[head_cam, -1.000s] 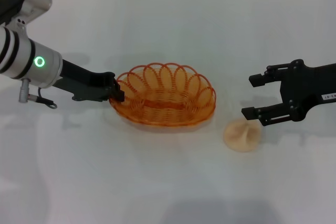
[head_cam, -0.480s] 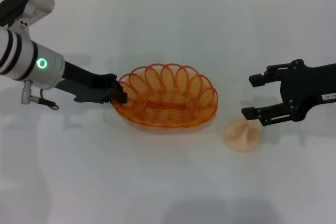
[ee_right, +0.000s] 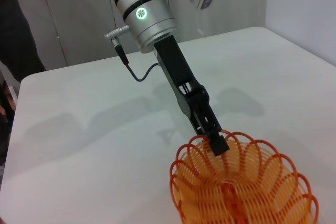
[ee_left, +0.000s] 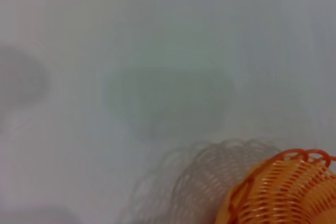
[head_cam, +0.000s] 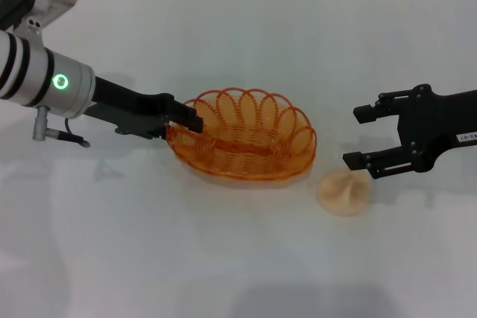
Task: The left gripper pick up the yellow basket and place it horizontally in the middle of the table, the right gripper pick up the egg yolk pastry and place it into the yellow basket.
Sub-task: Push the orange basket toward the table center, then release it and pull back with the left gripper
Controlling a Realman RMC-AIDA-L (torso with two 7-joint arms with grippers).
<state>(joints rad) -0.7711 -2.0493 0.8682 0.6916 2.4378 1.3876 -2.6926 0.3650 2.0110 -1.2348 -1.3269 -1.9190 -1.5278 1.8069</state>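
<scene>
**Trainee:** Yellow basket [head_cam: 246, 135]: where does it sit in the head view?

**Operator:** I see it just left of frame centre, on the table [head_cam: 238, 258], its long axis running left to right and dipping slightly toward the right. I cannot tell whether it rests flat or is partly raised.

**Trainee:** And the left gripper [head_cam: 186, 121]?

**Operator:** It reaches in from the upper left. I read its fingers as clamped on the basket's left rim; in the right wrist view the gripper [ee_right: 215, 142] pinches the scalloped loops of the basket [ee_right: 244, 182].

**Trainee:** The right gripper [head_cam: 363, 138]?

**Operator:** At the right edge, mid-height, I see its fingers spread apart and holding nothing.

**Trainee:** The egg yolk pastry [head_cam: 343, 191]?

**Operator:** On the table, lower right of centre, just below the right gripper's lower finger and near the basket's right end, not touching either.
</scene>
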